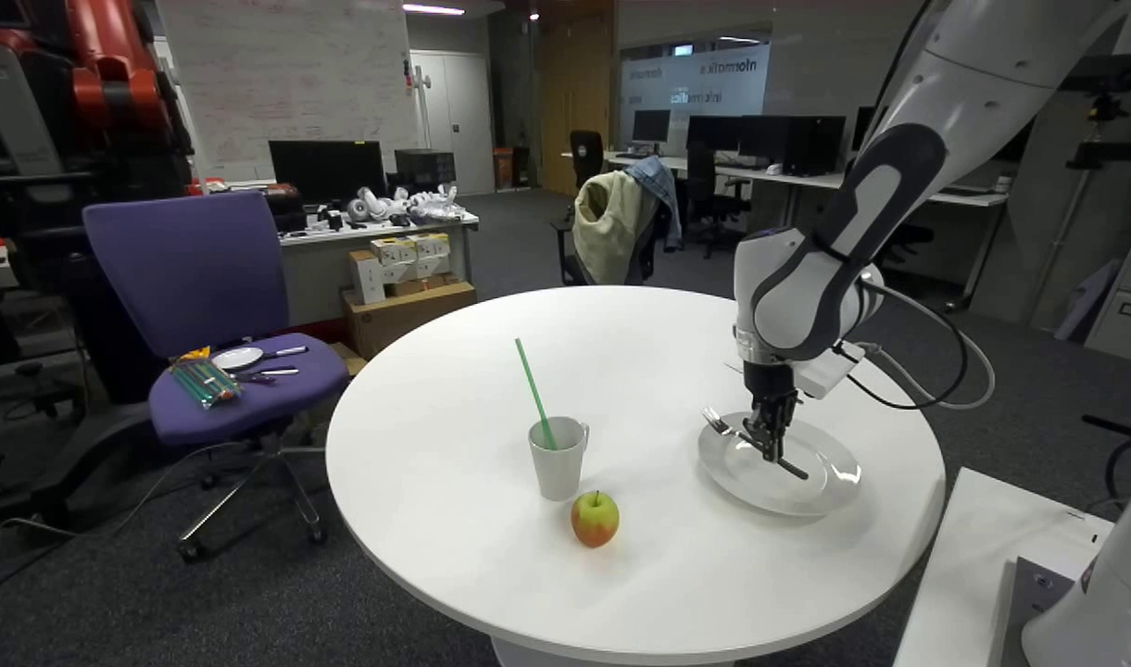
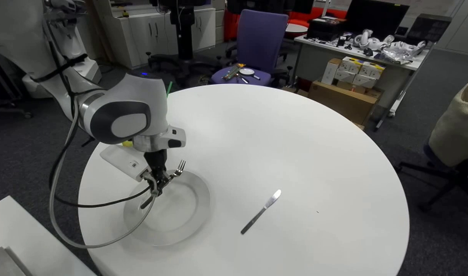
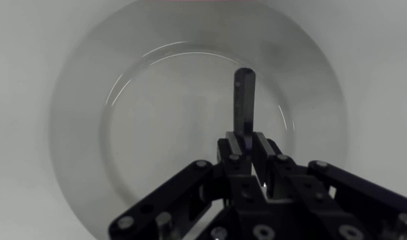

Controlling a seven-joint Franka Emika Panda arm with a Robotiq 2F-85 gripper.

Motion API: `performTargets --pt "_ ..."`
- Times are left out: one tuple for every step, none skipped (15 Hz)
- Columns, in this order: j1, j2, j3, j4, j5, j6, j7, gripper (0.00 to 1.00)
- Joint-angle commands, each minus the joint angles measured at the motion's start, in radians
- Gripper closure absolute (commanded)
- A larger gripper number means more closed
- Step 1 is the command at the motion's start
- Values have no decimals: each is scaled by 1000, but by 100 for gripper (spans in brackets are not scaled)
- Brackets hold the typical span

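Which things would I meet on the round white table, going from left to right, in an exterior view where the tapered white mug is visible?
Tapered white mug, red and green apple, round white plate. Left out for overlapping the mug or plate: thin green straw, dark-handled metal fork, black gripper.

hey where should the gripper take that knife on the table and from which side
Probably by the dark handle, from straight above, closing across its width: the knife lies flat on the table, and the handle is slim and straight. The gripper holds the fork, so it would need to let go first.
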State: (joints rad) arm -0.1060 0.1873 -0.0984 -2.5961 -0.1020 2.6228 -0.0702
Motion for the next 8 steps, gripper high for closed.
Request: performTargets --pt "9 49 -6 54 -6 -46 17 96" --pt "9 60 -5 61 -4 -48 15 96" --pt "10 72 -5 67 -4 -49 15 96" --pt "11 83 -5 73 -3 -50 15 96" --pt "11 92 -4 79 -2 -52 13 96" --pt "11 98 -3 84 0 -55 12 96" --pt "9 106 -2 90 4 -57 8 96" --pt "9 111 -1 93 5 -59 8 96"
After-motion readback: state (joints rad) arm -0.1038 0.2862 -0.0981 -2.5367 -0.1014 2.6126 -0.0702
